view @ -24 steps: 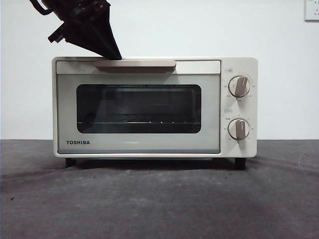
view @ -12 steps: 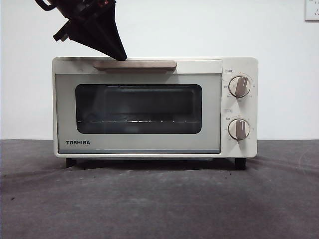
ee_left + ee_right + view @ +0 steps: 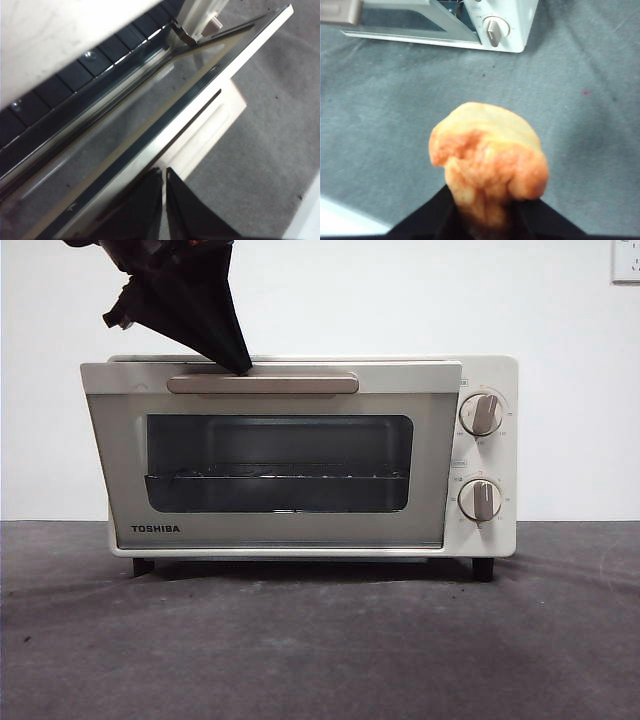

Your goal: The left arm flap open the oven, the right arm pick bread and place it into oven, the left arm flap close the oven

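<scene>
**Door cracked open, bread waiting in the right gripper**

Nearest the front camera lies the bare grey table (image 3: 320, 640); on it stands the oven (image 3: 480, 450), its door (image 3: 270, 465) tilted out at the top, so the first step, flapping it open, is underway by my reading but far from finished; the wire rack (image 3: 280, 478) shows through the dark glass with nothing on it. The left gripper (image 3: 240, 365) comes down from the upper left of the front view, its black tip touching the top edge of the door just above the beige handle (image 3: 262, 384); in the left wrist view its two jaws are pressed nearly together with only a thin slit between them, holding nothing, the tips against the door's upper rim, and a gap is open between door and oven body.

The bread (image 3: 487, 152) is not in the oven; it is clamped between the jaws of the right gripper (image 3: 485, 210), which grip its lower end while the lumpy golden bulk sticks out beyond them, above the table and well apart from the oven, which shows far off in the right wrist view.

Left to do, as I judge: swing the door fully down, carry the bread onto the rack, release it, then close the door.
</scene>
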Robot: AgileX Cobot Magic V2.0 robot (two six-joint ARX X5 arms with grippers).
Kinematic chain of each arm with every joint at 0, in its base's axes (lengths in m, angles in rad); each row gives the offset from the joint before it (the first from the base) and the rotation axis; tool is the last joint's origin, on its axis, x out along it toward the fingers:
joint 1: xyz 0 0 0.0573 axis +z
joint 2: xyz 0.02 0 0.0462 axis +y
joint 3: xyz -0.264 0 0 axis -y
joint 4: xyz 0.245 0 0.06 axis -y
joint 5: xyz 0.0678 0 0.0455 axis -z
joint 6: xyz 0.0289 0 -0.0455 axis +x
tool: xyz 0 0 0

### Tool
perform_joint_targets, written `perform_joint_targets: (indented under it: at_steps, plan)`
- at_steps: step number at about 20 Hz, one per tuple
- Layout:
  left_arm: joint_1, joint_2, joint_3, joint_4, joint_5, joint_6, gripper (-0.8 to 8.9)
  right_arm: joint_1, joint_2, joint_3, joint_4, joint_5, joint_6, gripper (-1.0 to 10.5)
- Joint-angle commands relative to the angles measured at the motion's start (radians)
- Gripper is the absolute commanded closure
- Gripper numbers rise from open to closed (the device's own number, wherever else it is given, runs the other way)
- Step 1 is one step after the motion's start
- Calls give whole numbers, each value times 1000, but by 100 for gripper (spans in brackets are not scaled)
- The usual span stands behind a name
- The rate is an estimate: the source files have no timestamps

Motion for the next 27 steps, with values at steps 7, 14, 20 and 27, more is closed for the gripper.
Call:
perform_joint_targets:
  at_steps: [7,14,20,27]
  plan:
    - [-36,-42,-71,22,-71,17,797,4,2,10,10,-7,17,873]
    - [-74,-90,-236,123,-71,-44,797,4,2,10,10,-7,21,873]
    - [-88,-147,-369,208,-108,-108,797,4,2,10,10,-7,21,873]
    - [-109,-151,-443,273,-144,-149,797,4,2,10,10,-6,22,873]
